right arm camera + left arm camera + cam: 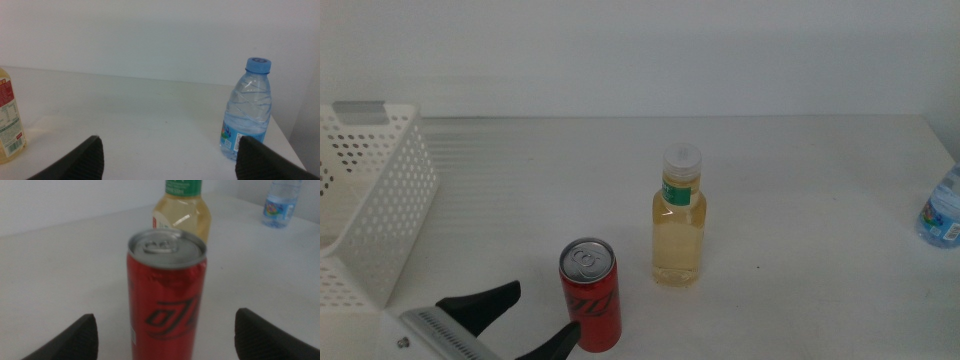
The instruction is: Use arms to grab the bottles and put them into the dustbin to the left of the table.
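Red soda can [590, 294] upright (top skyward), left end effector [532, 322] open beside it, right end effector [167, 157] open.

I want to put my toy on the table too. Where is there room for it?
Lots of bare table lies between the yellow bottle and the water bottle, and between the white basket and the yellow bottle. It is crowded near the red can, where the open left gripper sits. The right gripper faces the water bottle.
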